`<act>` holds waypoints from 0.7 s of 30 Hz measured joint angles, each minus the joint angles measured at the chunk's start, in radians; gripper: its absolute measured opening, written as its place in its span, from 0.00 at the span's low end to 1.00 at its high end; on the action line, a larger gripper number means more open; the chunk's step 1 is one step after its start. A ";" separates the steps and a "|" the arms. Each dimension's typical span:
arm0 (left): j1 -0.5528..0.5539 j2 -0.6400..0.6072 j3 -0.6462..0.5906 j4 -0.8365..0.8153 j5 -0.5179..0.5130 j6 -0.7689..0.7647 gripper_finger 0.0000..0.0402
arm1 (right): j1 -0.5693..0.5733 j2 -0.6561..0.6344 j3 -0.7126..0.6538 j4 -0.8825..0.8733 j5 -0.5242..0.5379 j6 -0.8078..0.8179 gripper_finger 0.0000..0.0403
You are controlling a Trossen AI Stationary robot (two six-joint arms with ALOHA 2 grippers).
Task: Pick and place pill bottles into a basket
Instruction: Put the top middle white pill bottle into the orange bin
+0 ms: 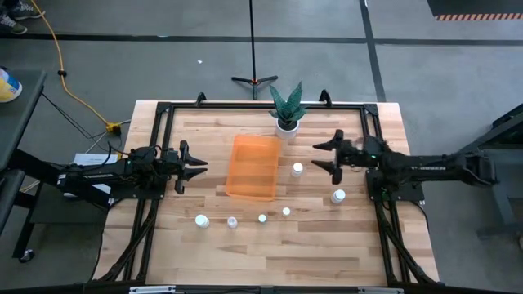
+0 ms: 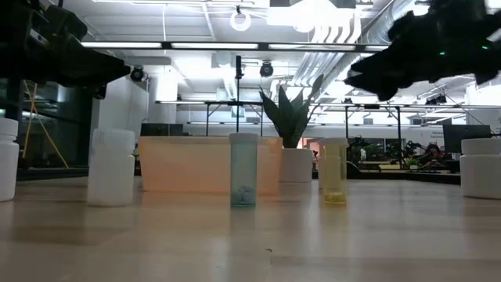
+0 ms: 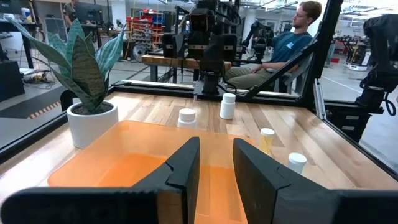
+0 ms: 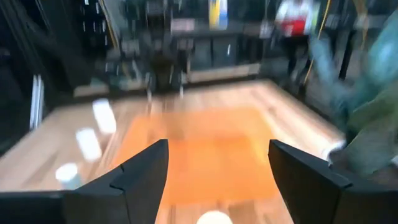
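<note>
Six pill bottles (image 1: 297,169) all on the table, none in the basket (image 1: 252,166); right gripper (image 1: 325,157), fingers spread and empty, hovers by the nearest one, so I'd center it, drop straight, pinch below the cap; left gripper (image 1: 198,167) waits narrowly parted beside the basket.

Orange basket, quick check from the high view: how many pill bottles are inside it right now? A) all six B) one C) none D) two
C: the basket is bare inside, and all six pill bottles stand on the table outside its rim.
</note>
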 joint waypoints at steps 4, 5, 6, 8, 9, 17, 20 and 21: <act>0.000 0.000 0.000 0.000 0.000 0.000 0.33 | 0.021 0.126 0.134 -0.172 0.001 -0.066 0.66; 0.000 0.000 0.000 0.000 0.000 0.000 0.33 | 0.025 0.152 0.163 -0.205 0.009 -0.079 0.66; 0.000 0.000 0.000 0.000 0.000 0.000 0.33 | 0.028 0.176 0.186 -0.232 0.010 -0.087 0.66; 0.000 0.000 0.000 0.000 0.000 0.000 0.33 | 0.040 0.217 0.220 -0.268 0.003 -0.098 0.66; 0.000 0.000 0.000 0.000 0.000 0.000 0.33 | 0.049 0.234 0.236 -0.274 0.002 -0.110 0.66; 0.000 0.000 0.000 0.000 0.000 0.000 0.33 | 0.134 0.360 0.268 -0.279 0.107 -0.220 0.67; 0.000 0.000 0.000 0.000 0.000 0.000 0.33 | 0.135 0.399 0.268 -0.279 0.141 -0.197 0.67; 0.000 0.000 0.000 0.000 0.000 0.000 0.33 | 0.134 0.410 0.268 -0.277 0.150 -0.184 0.67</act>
